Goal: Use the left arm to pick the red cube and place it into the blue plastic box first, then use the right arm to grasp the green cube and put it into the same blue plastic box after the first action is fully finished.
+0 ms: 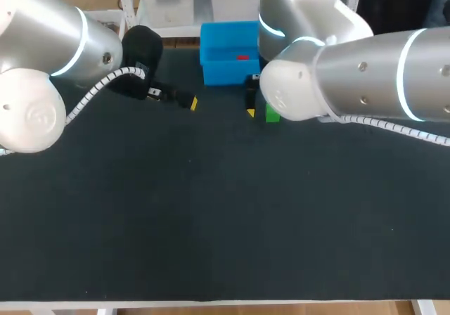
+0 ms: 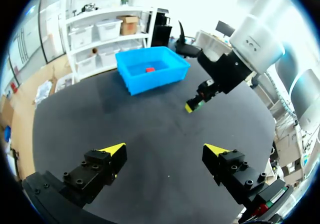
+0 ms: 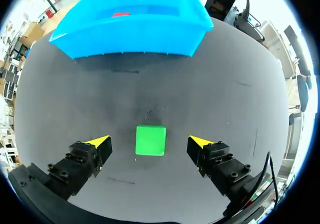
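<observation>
In the head view, the red cube lies inside the blue plastic box, so the first half looks done. The green cube sits on the table just in front of the box, beside the right arm. The left arm hangs off to the side, and a clash seems unlikely unless it swings toward the box. The left wrist view shows the left gripper open and empty over bare table. In the right wrist view the right gripper is open, with the green cube between its fingers and touching neither. The risk is closing too high or off-centre, so that the cube twists, skids or slips out during the lift. The cube could also clip the box's near wall on the way over.
</observation>
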